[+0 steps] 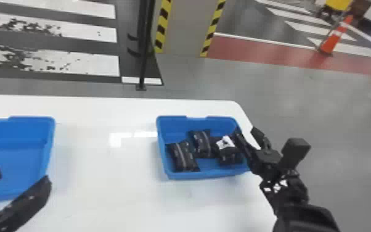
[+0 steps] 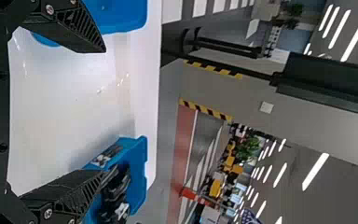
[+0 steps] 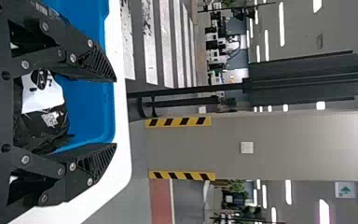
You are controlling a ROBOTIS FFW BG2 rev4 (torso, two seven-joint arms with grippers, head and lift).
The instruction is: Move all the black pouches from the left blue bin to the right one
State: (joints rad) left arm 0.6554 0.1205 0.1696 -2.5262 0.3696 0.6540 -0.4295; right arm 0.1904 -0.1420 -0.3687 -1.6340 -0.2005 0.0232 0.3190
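The black pouches lie in the right blue bin (image 1: 194, 176): one pouch (image 1: 182, 156) at its left side, another (image 1: 201, 143) beside that, and a white-labelled pouch (image 1: 232, 150) toward the right wall. More black wrapping shows under the last one; whether it is a separate pouch I cannot tell. The right gripper (image 1: 246, 131) is at that bin's right edge, jaws about half open. The left gripper (image 1: 23, 176) is over the near right part of the left blue bin (image 1: 30, 119), jaws wide.

The white label (image 1: 225, 142) carries a black mark, and the right wrist view shows a small pale patterned square (image 3: 50, 119) near it. Thin light stripes cross the other two pouches.

Both bins stand well apart on a white table (image 1: 111, 191) with rounded corners. Beyond are a grey pillar (image 1: 183, 27) edged in yellow and black, a black post (image 1: 144, 46), white floor stripes (image 1: 95, 65), a red strip (image 1: 255, 55) and an orange cone (image 1: 336, 38).
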